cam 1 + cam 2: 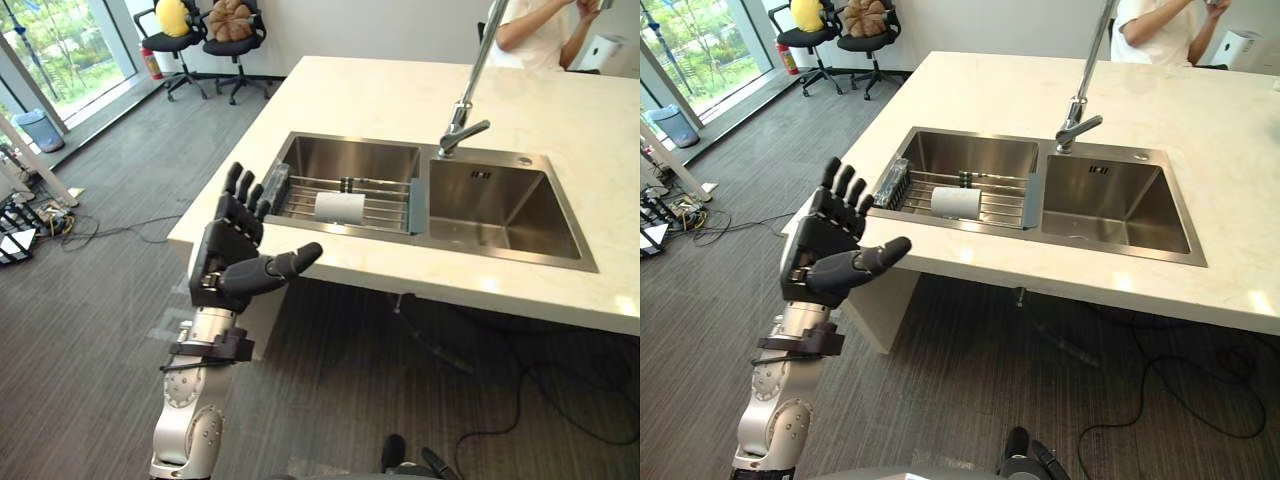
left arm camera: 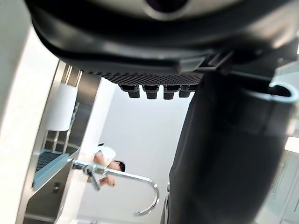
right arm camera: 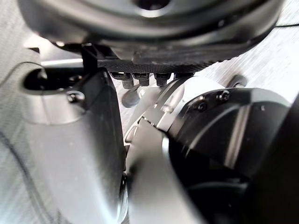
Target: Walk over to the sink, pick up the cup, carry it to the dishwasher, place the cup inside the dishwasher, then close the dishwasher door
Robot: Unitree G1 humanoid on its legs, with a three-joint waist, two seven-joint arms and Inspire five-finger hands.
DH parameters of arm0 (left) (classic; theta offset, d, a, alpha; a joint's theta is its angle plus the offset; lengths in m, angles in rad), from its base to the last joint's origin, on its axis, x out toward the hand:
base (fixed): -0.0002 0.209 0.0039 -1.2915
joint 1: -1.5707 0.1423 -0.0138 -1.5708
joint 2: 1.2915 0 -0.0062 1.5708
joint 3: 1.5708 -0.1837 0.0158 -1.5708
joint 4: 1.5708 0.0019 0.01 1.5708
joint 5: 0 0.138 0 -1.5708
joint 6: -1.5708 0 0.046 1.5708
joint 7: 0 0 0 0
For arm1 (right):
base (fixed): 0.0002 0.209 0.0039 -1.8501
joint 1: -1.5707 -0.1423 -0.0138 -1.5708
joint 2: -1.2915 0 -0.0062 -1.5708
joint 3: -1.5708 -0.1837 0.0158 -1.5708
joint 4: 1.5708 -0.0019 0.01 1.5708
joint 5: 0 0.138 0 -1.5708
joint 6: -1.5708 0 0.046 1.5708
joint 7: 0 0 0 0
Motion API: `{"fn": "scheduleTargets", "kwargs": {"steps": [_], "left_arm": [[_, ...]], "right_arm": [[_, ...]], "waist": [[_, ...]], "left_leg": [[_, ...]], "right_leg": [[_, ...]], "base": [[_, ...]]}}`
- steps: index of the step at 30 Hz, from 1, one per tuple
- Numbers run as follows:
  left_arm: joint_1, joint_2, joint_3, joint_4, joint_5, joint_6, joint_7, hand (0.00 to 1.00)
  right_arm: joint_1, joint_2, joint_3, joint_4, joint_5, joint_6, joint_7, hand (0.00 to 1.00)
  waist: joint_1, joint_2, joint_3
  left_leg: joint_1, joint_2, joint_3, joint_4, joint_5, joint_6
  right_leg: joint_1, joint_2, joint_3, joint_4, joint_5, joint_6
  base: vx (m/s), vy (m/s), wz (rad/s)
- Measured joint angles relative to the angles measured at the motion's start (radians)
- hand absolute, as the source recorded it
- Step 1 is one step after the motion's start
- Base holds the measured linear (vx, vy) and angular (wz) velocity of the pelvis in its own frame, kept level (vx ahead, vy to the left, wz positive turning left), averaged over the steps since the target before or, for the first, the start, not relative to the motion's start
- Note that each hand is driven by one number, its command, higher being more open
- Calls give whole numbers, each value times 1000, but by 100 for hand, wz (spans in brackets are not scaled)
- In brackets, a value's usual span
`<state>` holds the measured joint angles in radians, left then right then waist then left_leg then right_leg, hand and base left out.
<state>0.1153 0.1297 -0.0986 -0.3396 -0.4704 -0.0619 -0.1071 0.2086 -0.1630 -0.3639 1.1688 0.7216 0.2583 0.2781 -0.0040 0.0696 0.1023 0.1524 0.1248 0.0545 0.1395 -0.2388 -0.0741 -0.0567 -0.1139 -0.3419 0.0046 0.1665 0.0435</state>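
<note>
Now: time to reach.
Left hand [image 1: 235,255]: open wide, raised, ready to grab.
Cup [image 1: 340,207]: lies sideways on the rack [image 1: 385,207] in the sink [image 1: 500,205], easy to reach.
Right hand [image 3: 187,28]: loose, idle.

Person [image 1: 535,35] cut off by top edge, faucet spout [image 1: 477,60] cut there too, open end of cup [image 1: 340,207] too small to tell
</note>
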Motion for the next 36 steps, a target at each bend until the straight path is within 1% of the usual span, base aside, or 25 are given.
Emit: {"fn": "scheduleTargets", "kwargs": {"steps": [2, 3, 4, 5, 6, 7, 8, 9, 10, 11, 12, 13, 14, 15, 16, 18, 24, 25, 28, 30, 32, 33, 34, 35, 36], "left_arm": [[-29, -2, -23, 45, 9, 24, 3, 100], [-49, -9, -34, 84, 39, 35, 26, 100], [-60, -15, -32, 120, 67, 52, 58, 100], [-78, -10, -38, 135, 84, 62, 77, 100], [-85, -26, -51, 162, 122, 80, 113, 100], [-67, -34, -56, 178, 160, 88, 132, 100], [-64, -33, -60, 184, 177, 88, 140, 100], [-64, -33, -62, 185, 196, 87, 145, 100], [-64, -33, -62, 185, 205, 76, 145, 100], [-64, -33, -62, 184, 219, 70, 145, 100], [-64, -33, -61, 179, 247, 62, 147, 100], [-63, -33, -61, 173, 269, 56, 151, 100], [-63, -33, -60, 154, 326, 45, 163, 100], [-64, -34, -58, 136, 377, 32, 180, 100], [-64, -34, -57, 128, 390, 31, 187, 100], [-64, -32, -45, 100, 413, 37, 195, 100], [-45, -31, -48, 52, 414, 72, 192, 100], [-45, -31, -49, 35, 413, 77, 188, 100], [-42, -30, -76, 15, 398, 78, 158, 100], [-26, -31, -89, 2, 371, 78, 123, 100], [-8, -29, -109, -25, 361, 74, 87, 100], [-6, -28, -108, -13, 361, 61, 59, 100], [-2, -18, -110, -5, 364, 54, 49, 100], [0, -10, -117, 1, 370, 45, 36, 100], [-2, 12, -117, 21, 371, 17, 12, 100]], "right_arm": [[-2, 9, -5, -16, -1, -33, -6, 100], [0, 9, -2, -34, -5, -50, -8, 100], [5, 8, 11, -44, -15, -68, -10, 100], [8, 8, 21, -48, -26, -81, -12, 100], [11, -14, 25, -53, -52, -93, -20, 100], [16, -35, 30, -58, -79, -100, -20, 100], [16, -39, 41, -60, -90, -104, -19, 100], [13, -55, 50, -60, -97, -106, -19, 100], [5, -59, 51, -59, -96, -106, -19, 100], [0, -58, 51, -58, -96, -107, -18, 100], [-1, -59, 52, -51, -98, -107, -25, 100], [-2, -62, 52, -47, -103, -106, -26, 100], [-5, -67, 51, -47, -120, -107, -24, 100], [-14, -69, 47, -47, -127, -106, -24, 100], [-17, -69, 45, -46, -128, -106, -25, 100], [-28, -53, 11, -26, -124, -105, -30, 100], [-8, -26, -79, 12, -117, -107, -33, 100], [-6, -22, -96, 13, -117, -107, -32, 100], [1, -27, -107, 12, -117, -110, -33, 100], [4, -30, -107, 12, -113, -110, -37, 100], [17, -31, -107, 12, -78, -113, -47, 100], [17, -29, -107, 3, -31, -124, -56, 100], [17, -27, -102, -9, -9, -128, -56, 100], [12, -25, -102, -16, -8, -133, -55, 100], [3, -9, -99, -18, -17, -136, -56, 100]], "waist": [[-17, 16, 1], [-17, 40, 1], [-16, 51, -1], [-22, 48, 8], [-31, 88, 29], [-33, 97, 40], [-34, 95, 46], [-30, 96, 49], [-15, 88, 54], [-4, 84, 55], [16, 77, 53], [19, 76, 53], [15, 79, 51], [16, 81, 49], [17, 84, 47], [15, 63, 32], [22, 40, 25], [27, 32, 21], [35, 8, 16], [37, -15, 6], [40, -28, 3], [41, -34, 3], [40, -35, 3], [37, -28, 1], [36, -30, -10]], "left_leg": [[5, 19, 31, 16, -16, 18], [12, 49, 69, 43, -48, 66], [6, 84, 133, 169, -58, 104], [-67, 114, 151, 346, -63, 103], [-179, 190, 142, 647, -5, 126], [-230, 212, 115, 798, 130, 113], [-248, 207, 109, 841, 160, 101], [-294, 195, 113, 886, 117, 83], [-324, 169, 128, 862, 72, 61], [-328, 156, 141, 823, 57, 57], [-322, 134, 181, 689, 51, 56], [-314, 125, 200, 603, 53, 55], [-300, 105, 210, 425, 78, 50], [-270, 80, 200, 238, 170, 43], [-252, 68, 192, 166, 248, 37], [-175, 28, 178, 4, 280, 17], [-98, -38, 171, -107, 282, 20], [-91, -51, 163, -126, 286, 25], [-80, -97, 138, -168, 299, 35], [-69, -135, 117, -177, 294, 41], [-73, -160, 89, -156, 273, 56], [-58, -163, 82, -168, 273, 68], [-42, -156, 79, -180, 277, 73], [-33, -137, 81, -183, 282, 78], [-45, -118, 86, -175, 279, 77]], "right_leg": [[-36, -1, 5, 88, -46, -3], [-62, 6, -29, 183, -103, -25], [-50, 35, -60, 283, -201, -58], [-22, 39, -71, 281, -254, -62], [41, 64, -100, 257, -263, -68], [96, 70, -85, 238, -277, -70], [118, 62, -79, 231, -284, -67], [148, 45, -75, 217, -293, -63], [170, 29, -64, 192, -292, -58], [183, 22, -58, 175, -287, -52], [202, 9, -52, 146, -273, -32], [211, 5, -52, 133, -271, -28], [219, 4, -53, 120, -267, -22], [216, 4, -45, 117, -266, -20], [215, 7, -42, 117, -267, -18], [215, -13, -39, 100, -268, 15], [255, -66, -84, 101, -275, 57], [245, -85, -103, 136, -303, 75], [209, -146, -132, 246, -378, 90], [210, -194, -159, 298, -420, 86], [203, -229, -184, 376, -432, 60], [159, -262, -173, 491, -416, 23], [131, -268, -150, 554, -388, -24], [104, -264, -126, 600, -376, -54], [87, -235, -100, 539, -404, -30]], "base": [[36, -45, -25], [156, -72, -51], [200, -81, -41], [254, -137, -14], [242, -122, -1], [315, -101, -7], [295, -15, -12], [360, -17, -14], [279, -16, -21], [265, -9, -34], [205, 2, -25], [269, 27, -11], [347, 73, -6], [300, 96, -9], [291, 125, -21], [233, 117, -11], [104, 92, 13], [-21, 17, 20], [-61, 19, 36], [-22, 69, 44], [57, 59, 39], [67, 58, 16], [59, 47, 6], [72, 50, -6], [62, 20, -10]]}}
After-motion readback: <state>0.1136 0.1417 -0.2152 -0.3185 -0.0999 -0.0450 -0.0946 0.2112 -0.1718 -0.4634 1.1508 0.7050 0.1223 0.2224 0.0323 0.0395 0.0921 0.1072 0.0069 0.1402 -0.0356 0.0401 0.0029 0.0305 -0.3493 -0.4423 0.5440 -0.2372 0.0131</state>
